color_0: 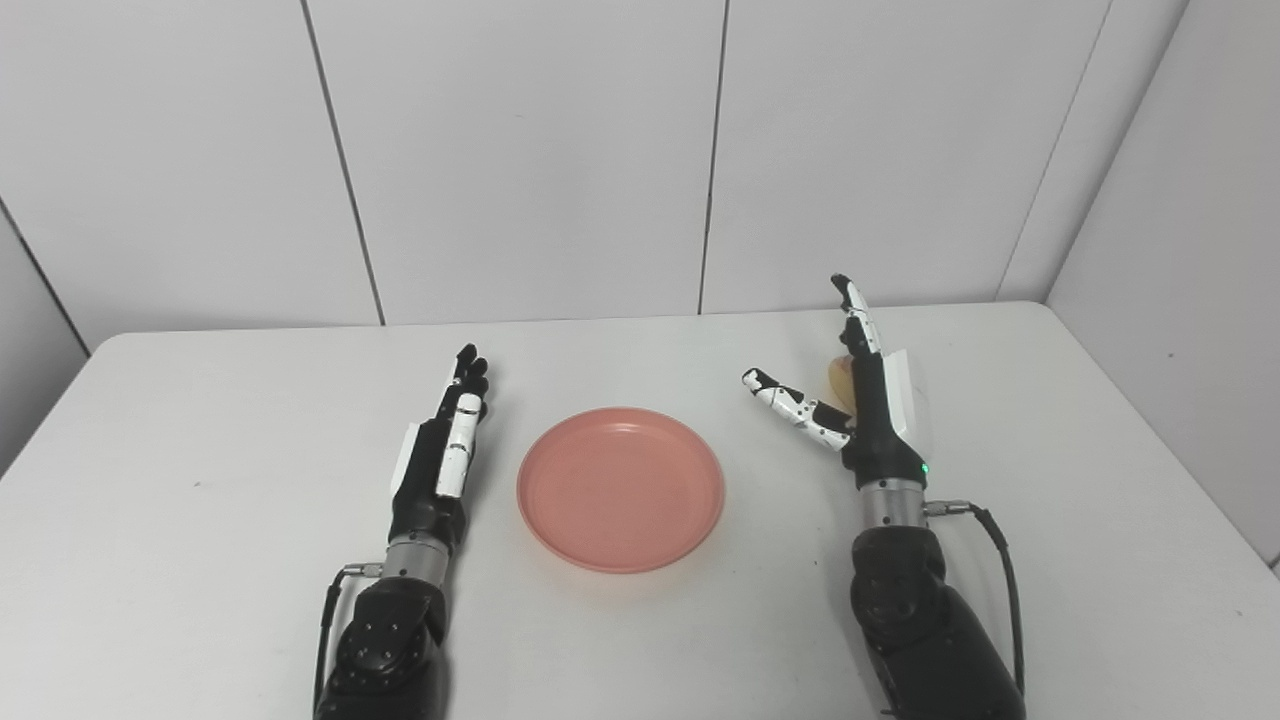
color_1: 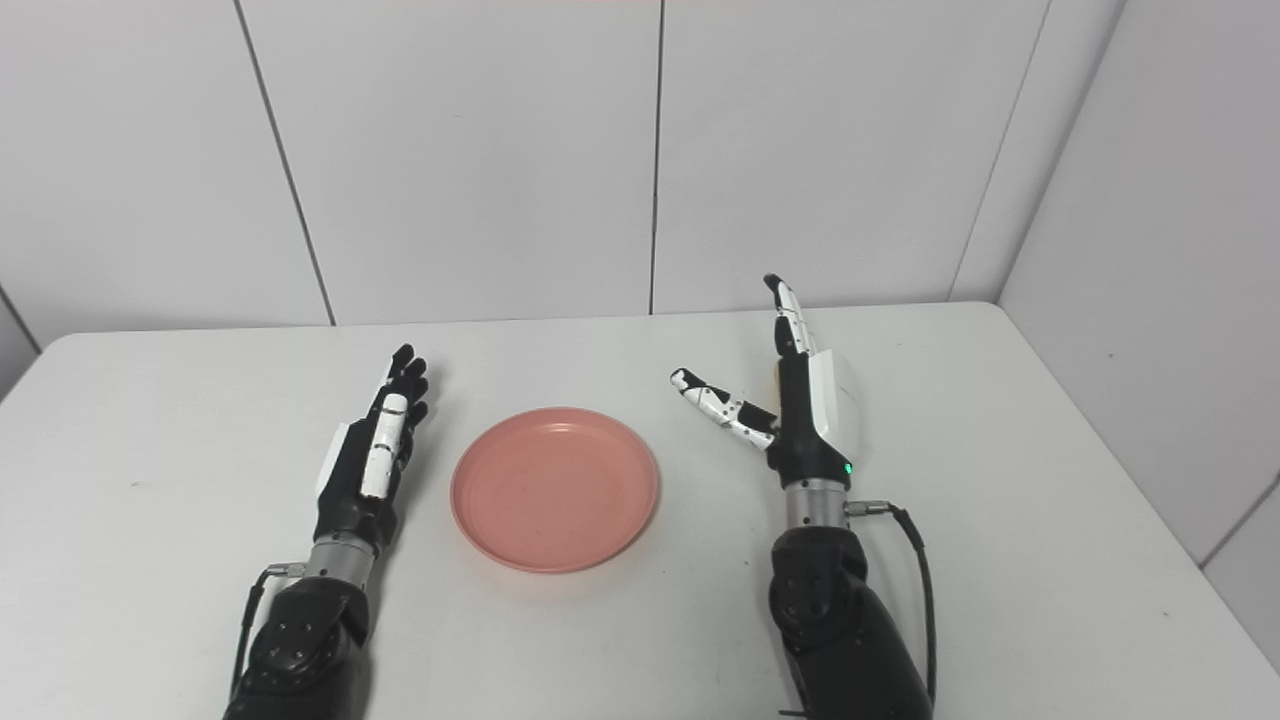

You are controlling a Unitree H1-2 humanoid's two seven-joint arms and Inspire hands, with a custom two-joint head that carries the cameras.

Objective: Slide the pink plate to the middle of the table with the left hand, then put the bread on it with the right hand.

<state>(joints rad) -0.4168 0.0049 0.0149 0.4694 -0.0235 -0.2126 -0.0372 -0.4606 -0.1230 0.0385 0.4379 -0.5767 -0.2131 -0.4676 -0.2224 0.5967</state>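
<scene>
Already the pink plate [color_0: 620, 487] sits empty at centre frame on the surface [color_0: 200, 560]; left hand [color_0: 440, 450] beside it, fingers straight, holding nothing. Right hand [color_0: 865, 400] spread open, hiding most of the bread [color_0: 838, 376], not yet grasped

A white table [color_0: 200, 560] with rounded far corners is set against a pale panelled wall [color_0: 520, 150]. A pink plate [color_0: 620, 488] is seen lying empty near its middle. To the right, a piece of bread [color_0: 840, 378] is glimpsed, mostly hidden.
</scene>
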